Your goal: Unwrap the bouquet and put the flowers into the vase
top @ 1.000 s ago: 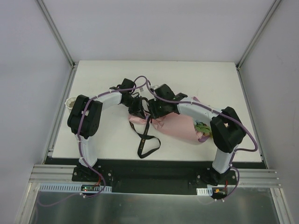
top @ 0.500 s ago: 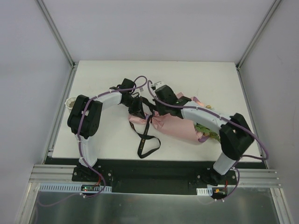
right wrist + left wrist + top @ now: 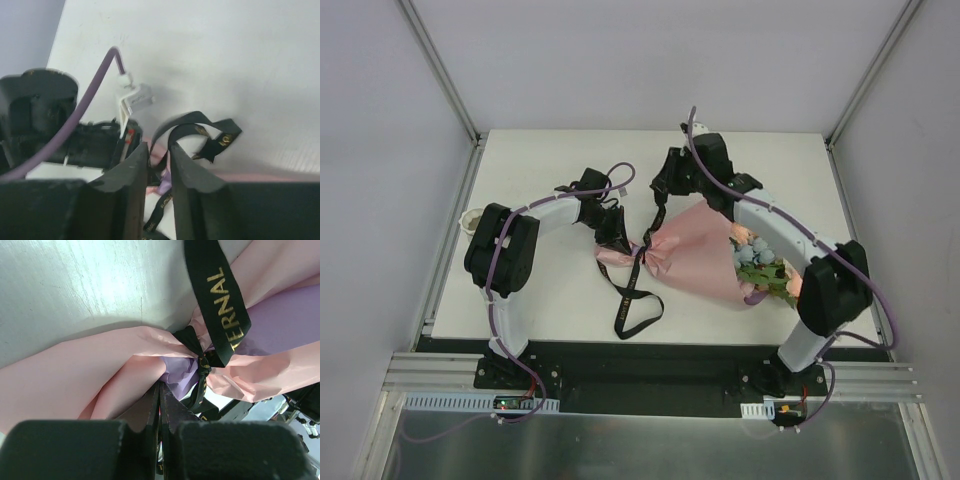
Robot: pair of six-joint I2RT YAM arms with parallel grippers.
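The bouquet lies on its side right of the worktop's middle. Its narrow tip points left and its flowers fan out near the right edge, beside the right arm's elbow. The left tool is low at the narrow tip with its fingers clenched flat together against the pink paper beside the ribbon's knot. I cannot tell if any paper is pinched. The right tool hangs above and beyond the knot, its fingers nearly together and opening to let go of a strand of the black ribbon that curves slack down to the knot. The ribbon's other loop trails toward the near edge. The vase stands at the left edge, partly hidden behind the left arm and well apart from the bouquet. White worktop shows from both tools to the far edge.
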